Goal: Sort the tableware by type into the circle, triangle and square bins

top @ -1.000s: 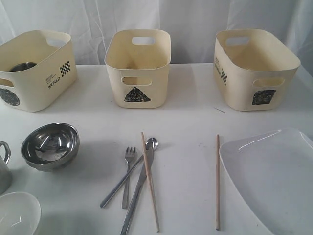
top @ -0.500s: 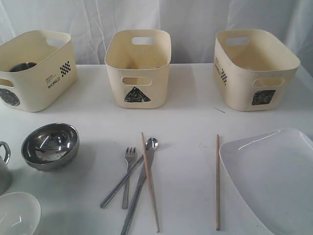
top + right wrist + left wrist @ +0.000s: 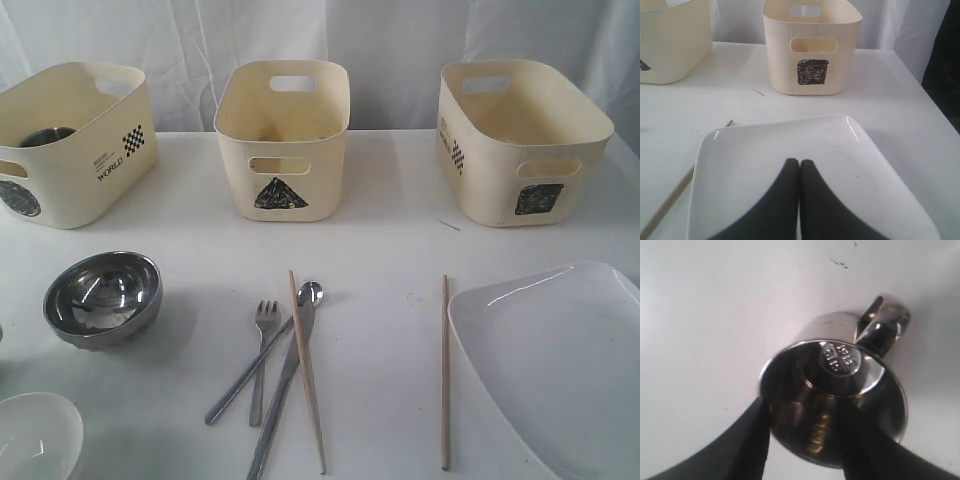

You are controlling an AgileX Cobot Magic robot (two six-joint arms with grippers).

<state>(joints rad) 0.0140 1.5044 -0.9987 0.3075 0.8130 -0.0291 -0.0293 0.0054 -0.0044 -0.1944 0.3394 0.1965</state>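
Note:
My left gripper (image 3: 805, 412) is part open over a shiny steel mug (image 3: 840, 385), one finger outside its wall and one inside; neither shows in the exterior view. The right gripper (image 3: 799, 162) is shut and empty over the large white plate (image 3: 790, 145), which is at the right front (image 3: 560, 360). The circle bin (image 3: 75, 150) holds another steel mug (image 3: 45, 135). The triangle bin (image 3: 283, 150) and square bin (image 3: 520, 150) stand at the back. On the table lie a steel bowl (image 3: 103, 297), white bowl (image 3: 35, 435), fork (image 3: 262, 350), spoon (image 3: 311, 293), knife (image 3: 285, 390) and two chopsticks (image 3: 307, 375) (image 3: 445, 370).
A white cloth hangs behind the bins. The fork, spoon, knife and one chopstick overlap in a pile at the middle front. The plate runs past the table's right front edge of the exterior view.
The steel mug at the left edge of the exterior view has gone out of that view. Everything else on the table is where it was.

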